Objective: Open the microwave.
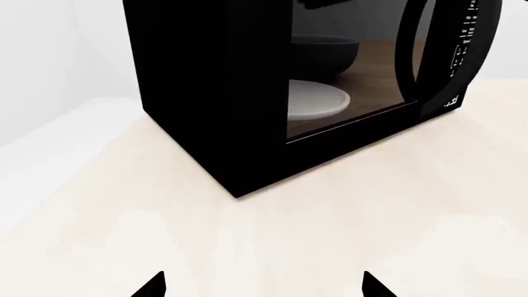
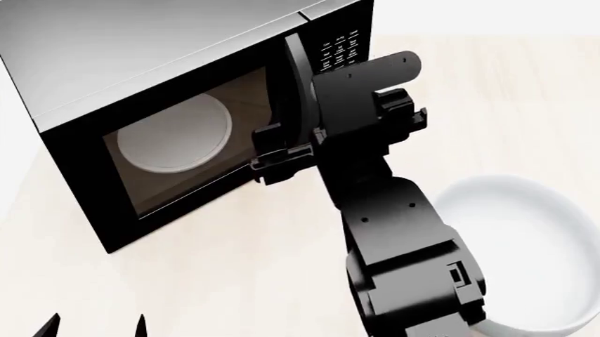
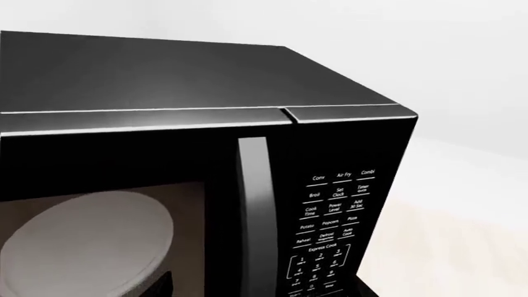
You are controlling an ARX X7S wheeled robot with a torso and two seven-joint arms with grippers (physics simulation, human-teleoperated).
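Left gripper (image 2: 94, 326) sits low, well apart from the microwave (image 2: 178, 91). Only its two fingertips show, spread with bare table (image 1: 272, 241) between them: released, holding nothing. No risk from that side unless it swings in.

The microwave stands ahead of both arms on the table, door shut as far as I can judge, turntable plate (image 2: 175, 133) visible through the glass.

Right gripper (image 2: 281, 158) is at the door front, just beside the vertical handle (image 3: 254, 210). Its jaws are open: fingertips merge with the black door in the head view but show spread apart at the bottom edge of the wrist view.

Risks:
- A grip that closes beside the handle rather than around it slips off on the pull.
- Pulling straight back instead of along the hinge arc could drag the whole box across the table.
- White bowl (image 2: 544, 239) lies near the right forearm; a wide elbow sweep could knock it.
- Keypad (image 3: 334, 229) is just past the handle; overshoot lands there.
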